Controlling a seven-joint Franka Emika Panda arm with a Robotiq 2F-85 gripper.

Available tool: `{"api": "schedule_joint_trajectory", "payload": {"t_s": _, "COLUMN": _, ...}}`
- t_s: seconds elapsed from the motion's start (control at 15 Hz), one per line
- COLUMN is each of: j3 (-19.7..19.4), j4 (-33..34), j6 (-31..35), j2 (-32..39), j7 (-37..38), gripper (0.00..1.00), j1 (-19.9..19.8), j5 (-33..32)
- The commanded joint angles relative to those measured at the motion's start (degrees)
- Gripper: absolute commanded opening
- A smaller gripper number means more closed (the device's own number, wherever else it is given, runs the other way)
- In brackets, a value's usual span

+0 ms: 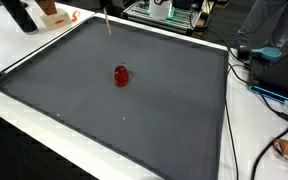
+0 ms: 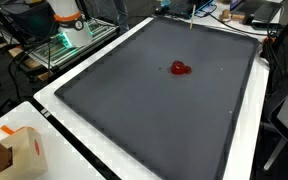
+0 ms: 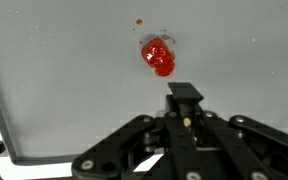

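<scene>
Just beyond the hand (image 3: pixel 185 93), tight together, a red lump (image 3: pixel 158 56), long axis diagonal in wrist view.

A small, glossy red lump (image 1: pixel 121 75) lies near the middle of the grey mat (image 1: pixel 174 125).

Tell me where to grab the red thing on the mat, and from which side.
Probably from straight above, closing across the narrower width of the red thing. It is a small rounded lump lying low on the flat mat, with open mat on both sides.
</scene>
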Motion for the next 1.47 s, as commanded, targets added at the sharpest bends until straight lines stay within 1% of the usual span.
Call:
{"api": "schedule_joint_trajectory", "payload": {"t_s": 0.0, "j3": 0.66, "j4": 0.02, "j6": -0.21, "j2": -0.21, "j7": 0.10, "gripper": 0.13, "j1": -0.57, "j5": -0.16}}
{"api": "schedule_joint_trajectory", "payload": {"t_s": 0.4, "j3": 0.67, "j4": -0.62, "j6": -0.18, "j2": -0.53, "j7": 0.10, "gripper": 0.13, "j1": -0.57, "j5": -0.16}}
{"api": "schedule_joint_trajectory", "payload": {"t_s": 0.47, "j3": 0.67, "j4": -0.63, "j6": -0.18, "j2": -0.54, "j7": 0.10, "gripper": 0.03, "j1": -0.58, "j5": -0.16}}
{"api": "schedule_joint_trajectory", "payload": {"t_s": 0.53, "j3": 0.72, "j4": 0.13, "j6": -0.90, "j2": 0.16, "j7": -1.74, "gripper": 0.03, "j1": -1.37, "j5": 1.79}}
{"api": "schedule_joint_trajectory", "payload": {"t_s": 0.73, "j3": 1.41, "j4": 1.35, "j6": -0.76, "j2": 2.16, "j7": -12.13, "gripper": 0.03, "j1": -4.25, "j5": 10.29}}
{"api": "schedule_joint_trajectory", "payload": {"t_s": 1.07, "j3": 2.26, "j4": 3.11, "j6": -1.99, "j2": 6.41, "j7": -29.36, "gripper": 0.03, "j1": -9.41, "j5": 22.07}}
{"api": "schedule_joint_trajectory", "payload": {"t_s": 1.27, "j3": 3.40, "j4": 4.27, "j6": -4.11, "j2": 9.88, "j7": -38.88, "gripper": 0.03, "j1": -12.40, "j5": 27.62}}
{"api": "schedule_joint_trajectory", "payload": {"t_s": 1.4, "j3": 4.38, "j4": 5.27, "j6": -6.45, "j2": 12.50, "j7": -43.97, "gripper": 0.03, "j1": -14.14, "j5": 30.67}}
